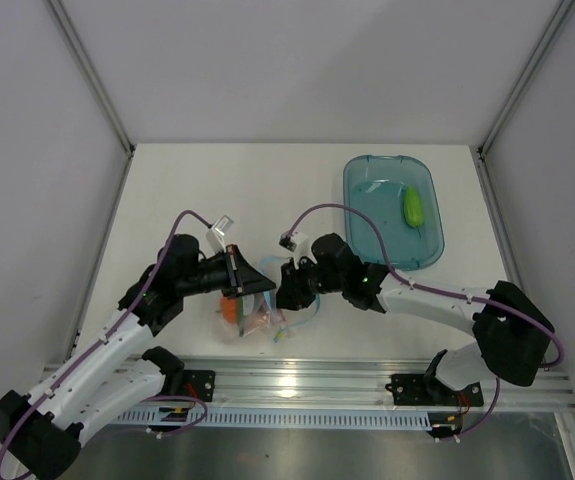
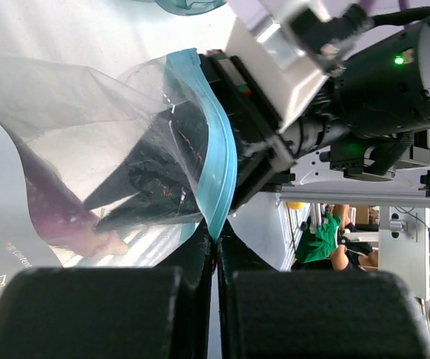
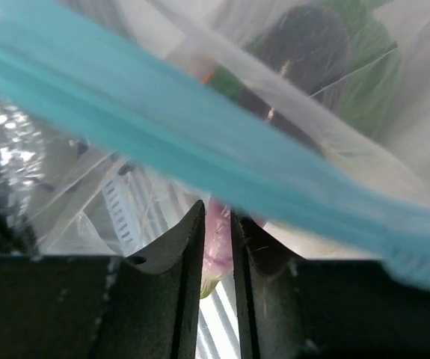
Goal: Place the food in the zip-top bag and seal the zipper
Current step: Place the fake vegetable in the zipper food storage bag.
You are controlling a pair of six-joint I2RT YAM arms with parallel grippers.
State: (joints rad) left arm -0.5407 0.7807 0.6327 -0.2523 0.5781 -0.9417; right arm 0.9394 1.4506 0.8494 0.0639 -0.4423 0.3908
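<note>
The clear zip-top bag (image 1: pixel 257 318) hangs between both grippers just behind the rail. My left gripper (image 1: pixel 237 272) (image 2: pixel 216 235) is shut on one end of the light blue zipper (image 2: pixel 218 157). My right gripper (image 1: pixel 285 288) (image 3: pixel 216 213) sits at the bag's mouth, under the zipper (image 3: pixel 200 142). Its jaws stand a narrow gap apart. A pink piece of food (image 3: pixel 218 232) shows in that gap; I cannot tell if it is pinched. A dark eggplant (image 3: pixel 312 45), green and orange pieces lie inside the bag. A purple piece (image 2: pixel 50 202) shows through the plastic.
A translucent blue oval tray (image 1: pixel 372 240) stands at the back right with one green piece (image 1: pixel 413 207) in it. The metal rail (image 1: pixel 367 380) runs along the near edge in front of the bag. White walls close in the table on three sides.
</note>
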